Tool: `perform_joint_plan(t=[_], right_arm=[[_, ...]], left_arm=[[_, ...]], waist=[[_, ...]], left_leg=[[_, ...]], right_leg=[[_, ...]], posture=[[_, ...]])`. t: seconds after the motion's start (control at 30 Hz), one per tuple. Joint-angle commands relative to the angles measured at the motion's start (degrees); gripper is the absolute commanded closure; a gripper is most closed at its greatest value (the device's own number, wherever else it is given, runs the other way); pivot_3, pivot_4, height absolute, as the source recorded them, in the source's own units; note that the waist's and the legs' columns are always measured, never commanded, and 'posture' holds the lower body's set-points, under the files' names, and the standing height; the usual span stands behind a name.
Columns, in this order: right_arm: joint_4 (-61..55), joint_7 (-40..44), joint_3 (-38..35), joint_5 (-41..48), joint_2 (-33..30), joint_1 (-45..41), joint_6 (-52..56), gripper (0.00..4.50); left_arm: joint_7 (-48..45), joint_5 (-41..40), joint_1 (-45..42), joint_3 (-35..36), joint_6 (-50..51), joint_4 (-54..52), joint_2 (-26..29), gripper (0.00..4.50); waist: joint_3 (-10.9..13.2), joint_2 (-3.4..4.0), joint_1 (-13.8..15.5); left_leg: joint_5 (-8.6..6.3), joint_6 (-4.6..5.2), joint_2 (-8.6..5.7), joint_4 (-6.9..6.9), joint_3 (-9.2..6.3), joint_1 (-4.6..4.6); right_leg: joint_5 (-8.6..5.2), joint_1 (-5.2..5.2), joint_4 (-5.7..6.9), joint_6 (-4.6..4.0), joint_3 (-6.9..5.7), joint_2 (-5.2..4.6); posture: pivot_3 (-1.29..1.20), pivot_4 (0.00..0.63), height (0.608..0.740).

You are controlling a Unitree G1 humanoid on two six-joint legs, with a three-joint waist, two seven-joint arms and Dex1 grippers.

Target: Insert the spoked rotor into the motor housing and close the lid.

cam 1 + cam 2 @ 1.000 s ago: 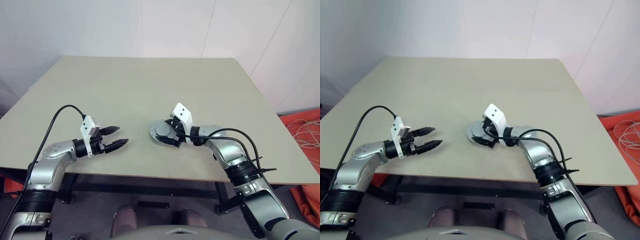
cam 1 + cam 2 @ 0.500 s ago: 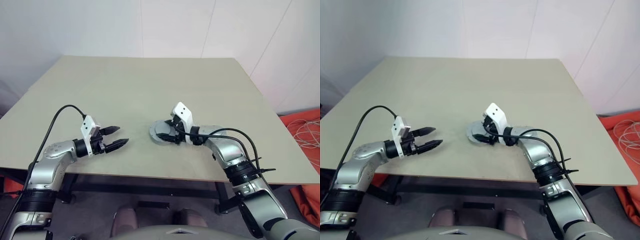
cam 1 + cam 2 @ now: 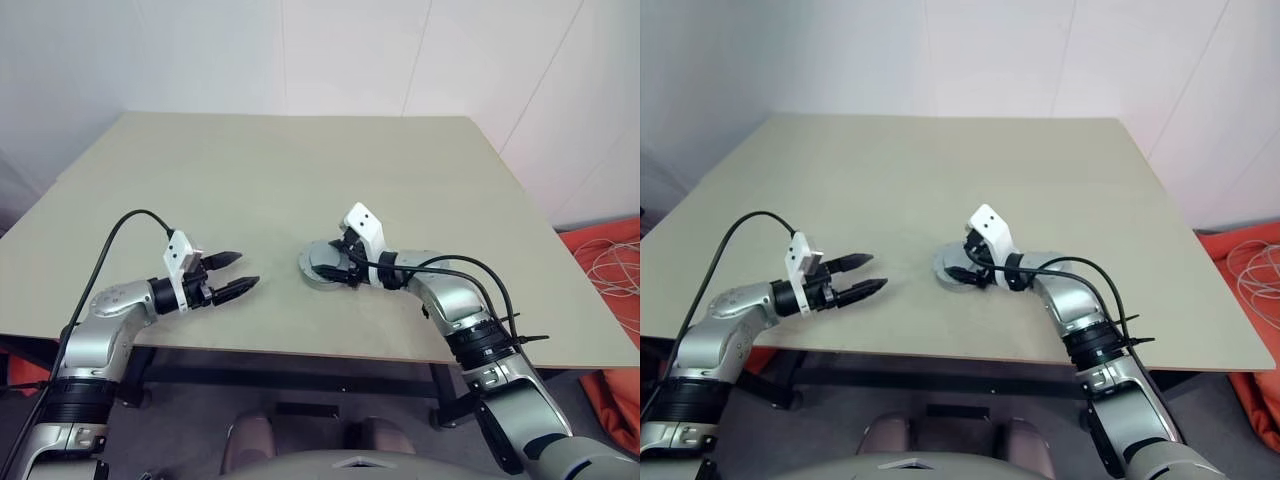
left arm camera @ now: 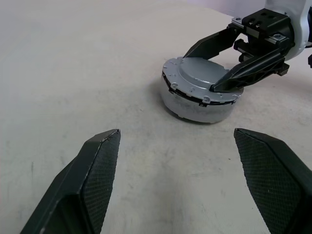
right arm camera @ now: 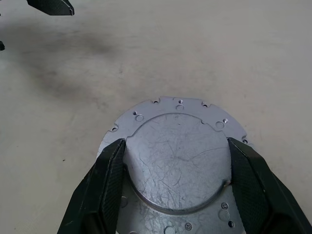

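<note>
Straddling the closed lid [image 5: 178, 156] on the motor housing [image 4: 197, 105] at desk [image 3: 300, 170] centre, the right gripper [image 5: 178, 161] has jaws spread against the raised disc's edges – left gripper [image 4: 187, 180] idle at 9 o'clock, jaws spread, empty – likely stiff, heavy, slick metal, best gripped by the rim.

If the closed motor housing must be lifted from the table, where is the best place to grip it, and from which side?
Probably across its round side wall, coming from above. The motor housing lies flat on the table with the lid closed on top, so opposite wall sides are free. The right gripper already straddles the lid's raised centre, a shallower hold.
</note>
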Motion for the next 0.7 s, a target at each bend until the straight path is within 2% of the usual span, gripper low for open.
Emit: perform_joint_plan(t=[0.03,0.7], right_arm=[[-1.4,-0.5,-0.3,-0.1,-0.1,-1.4,1.3,1.38],[-1.8,-0.2,2.8,-1.3,-1.1,-1.0,6.4,1.38]], left_arm=[[0.1,-0.6,-1.4,0.6,-0.5,-0.9,0.0,0.55],[0.7,-0.6,-2.2,0.3,0.0,-1.3,-0.5,0.55]], waist=[[0.0,0.00,0.0],[0.0,-0.01,0.0]], left_leg=[[0.00,0.00,0.00,0.00,0.00,0.00],[0.00,0.00,0.00,-0.06,0.00,0.43]], right_leg=[[0.00,0.00,0.00,0.00,0.00,0.00],[-0.02,0.35,-0.05,0.03,0.01,-0.01]], posture=[[0.00,0.000,0.740],[0.00,0.000,0.740]])
